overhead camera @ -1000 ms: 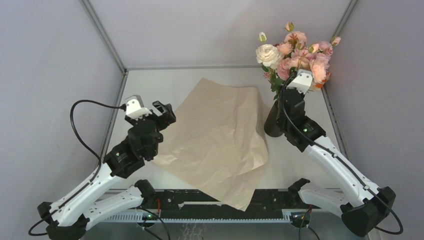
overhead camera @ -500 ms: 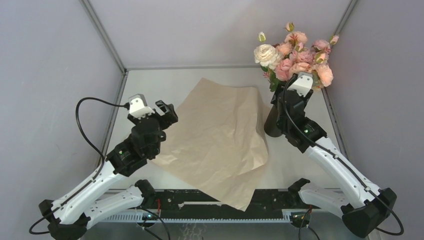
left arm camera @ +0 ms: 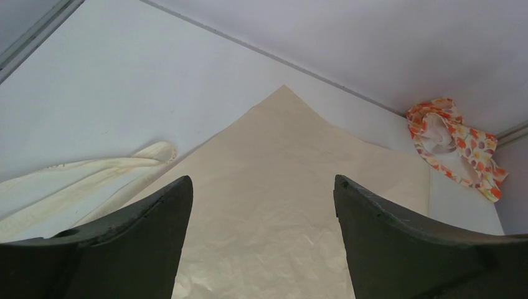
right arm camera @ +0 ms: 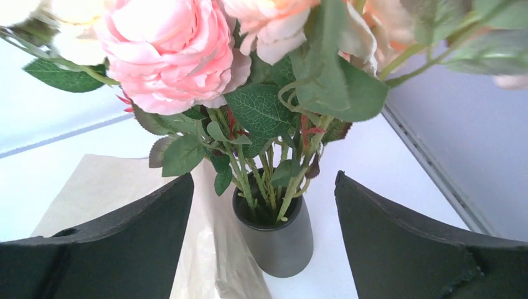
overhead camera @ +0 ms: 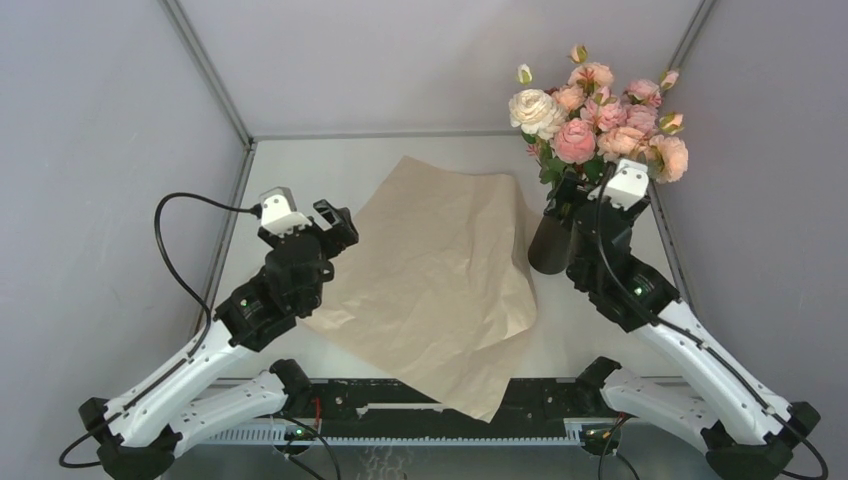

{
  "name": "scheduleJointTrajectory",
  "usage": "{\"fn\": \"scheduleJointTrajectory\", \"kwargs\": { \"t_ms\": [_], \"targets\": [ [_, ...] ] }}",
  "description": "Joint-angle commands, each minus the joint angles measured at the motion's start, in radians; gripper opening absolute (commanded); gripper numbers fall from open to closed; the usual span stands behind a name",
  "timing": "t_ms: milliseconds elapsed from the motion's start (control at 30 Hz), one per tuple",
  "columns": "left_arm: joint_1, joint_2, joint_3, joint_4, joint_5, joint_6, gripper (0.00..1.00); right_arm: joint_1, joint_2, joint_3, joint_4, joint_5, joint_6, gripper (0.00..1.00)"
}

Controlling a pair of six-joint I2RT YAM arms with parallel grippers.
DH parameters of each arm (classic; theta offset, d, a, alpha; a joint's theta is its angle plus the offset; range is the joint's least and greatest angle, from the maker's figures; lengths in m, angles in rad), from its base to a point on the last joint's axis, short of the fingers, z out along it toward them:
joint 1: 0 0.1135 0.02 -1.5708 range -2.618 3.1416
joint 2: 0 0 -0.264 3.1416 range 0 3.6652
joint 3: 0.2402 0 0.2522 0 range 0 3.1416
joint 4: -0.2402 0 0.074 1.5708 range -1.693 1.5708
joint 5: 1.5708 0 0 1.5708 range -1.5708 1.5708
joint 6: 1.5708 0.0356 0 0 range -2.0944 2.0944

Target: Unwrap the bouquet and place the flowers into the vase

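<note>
pink n cream flowers [right arm camera: 168,50] stand in dark vase [right arm camera: 280,249], right claw [right arm camera: 263,177] n left claw [left arm camera: 261,180] both spread apart.

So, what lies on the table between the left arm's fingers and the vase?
The unfolded kraft paper sheet fills that stretch, from below the left fingers to beside the vase. The top view shows it best.

An orange-and-white floral-print cloth [left arm camera: 454,146] is observed lying crumpled on the white table [overhead camera: 310,175], near the foot of the grey enclosure wall [overhead camera: 430,60]. Metal frame strips [overhead camera: 207,70] are noted along the wall joints.
</note>
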State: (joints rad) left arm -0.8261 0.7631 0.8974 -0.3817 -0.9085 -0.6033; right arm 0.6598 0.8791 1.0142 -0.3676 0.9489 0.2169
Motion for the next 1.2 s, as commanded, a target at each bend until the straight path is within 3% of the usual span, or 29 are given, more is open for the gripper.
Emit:
{"fn": "scheduleJointTrajectory", "kwargs": {
  "t_ms": [0,633,1000,1167],
  "targets": [
    [0.009,0.010,-0.003,0.036,0.021,-0.013,0.88,0.054,-0.078,0.003,0.036,0.087,-0.040,0.94],
    [0.011,0.002,0.000,0.017,0.037,-0.029,0.88,0.262,-0.379,0.033,0.178,0.267,-0.125,0.99],
    [0.011,-0.079,0.009,-0.043,-0.046,-0.016,0.90,0.218,-0.554,0.049,0.303,0.312,-0.242,0.99],
    [0.012,-0.114,0.004,-0.062,-0.070,-0.013,0.91,0.167,-0.591,0.080,0.208,0.286,-0.185,0.99]
  ]
}}
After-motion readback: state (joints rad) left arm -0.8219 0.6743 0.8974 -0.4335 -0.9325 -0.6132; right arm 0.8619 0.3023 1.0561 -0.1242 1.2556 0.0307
